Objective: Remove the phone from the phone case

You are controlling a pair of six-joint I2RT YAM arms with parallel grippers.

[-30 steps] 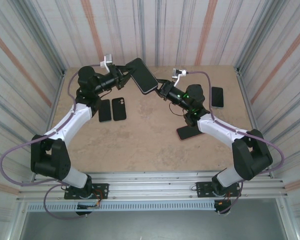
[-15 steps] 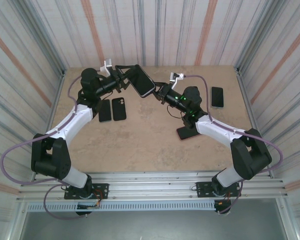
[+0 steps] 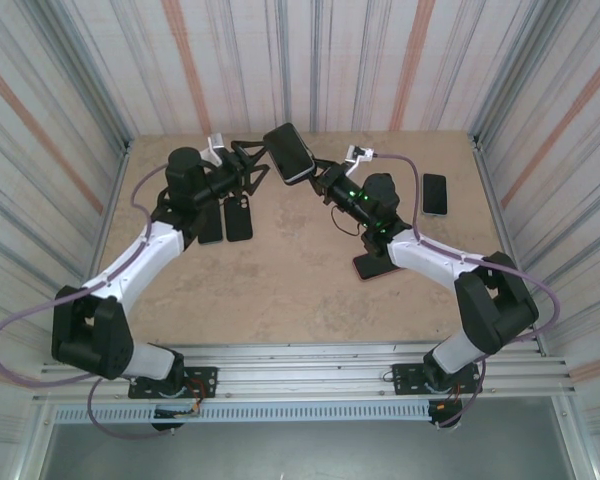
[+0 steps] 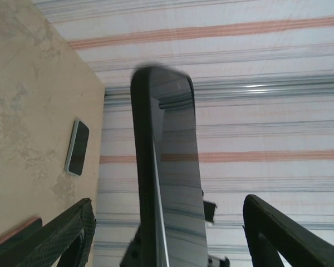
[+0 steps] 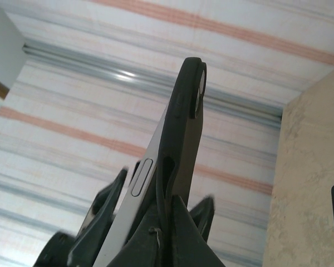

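- the dark glass-fronted phone (image 3: 288, 152), wrapped in a black matte phone case (image 4: 142, 167), is held aloft over the far middle of the table, between the two wrists.
- the right gripper (image 5: 166, 222) is clamped on the lower end of the cased phone; the left gripper (image 4: 168, 201) is spread, with a finger on either side of the screen and neither touching it.
- in the right wrist view a slit is seen between the case and the phone's silver side edge (image 5: 142, 178), so the case is judged pliable and partly peeled there.
- the phone is judged stiff, fairly light, slick on the glass and breakable if dropped from this height.
- a hold is best taken on the phone's bare long edges, while the case is pinned by its rim or back; the glossy face is best avoided.
- the tan speckled tabletop (image 3: 300, 290) is hard and flat, so no cushioning is offered.
- two black phones (image 3: 238, 218) lie near the left arm, another dark phone (image 3: 434, 194) lies at the right, and a pinkish flat item (image 3: 375, 265) lies under the right forearm.
- the cell is closed in by corrugated striped walls (image 3: 380, 60), with little room behind the phone.
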